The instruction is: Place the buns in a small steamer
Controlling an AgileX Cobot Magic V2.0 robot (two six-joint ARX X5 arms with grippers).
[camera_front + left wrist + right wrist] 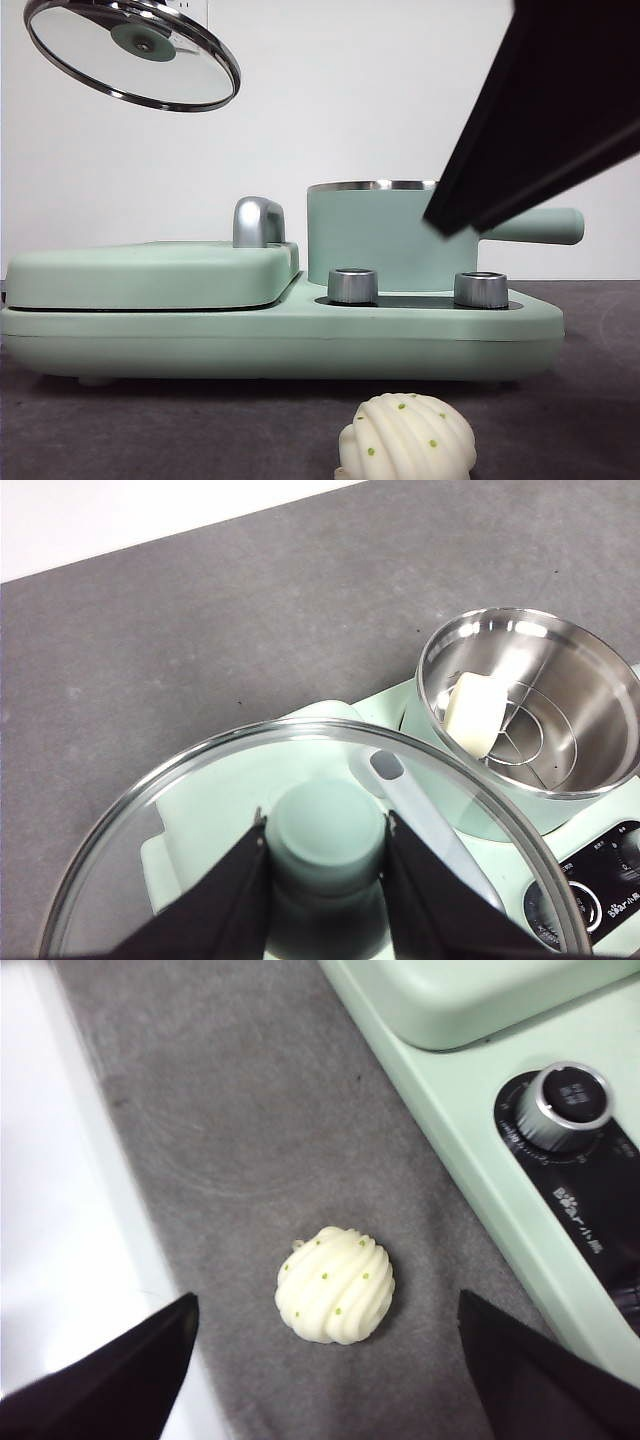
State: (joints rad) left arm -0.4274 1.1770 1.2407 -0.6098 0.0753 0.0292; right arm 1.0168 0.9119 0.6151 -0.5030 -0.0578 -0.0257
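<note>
Ridged bun (336, 1285) between open right jaws, untouched.

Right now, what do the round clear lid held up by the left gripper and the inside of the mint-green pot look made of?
Round clear lid: looks like glass, see-through, with a shiny metal rim and a matte green knob, probably plastic. Mint-green pot: inside looks like polished steel, mirror-bright with reflections, holding a wire rack and a smooth cream bun.
</note>
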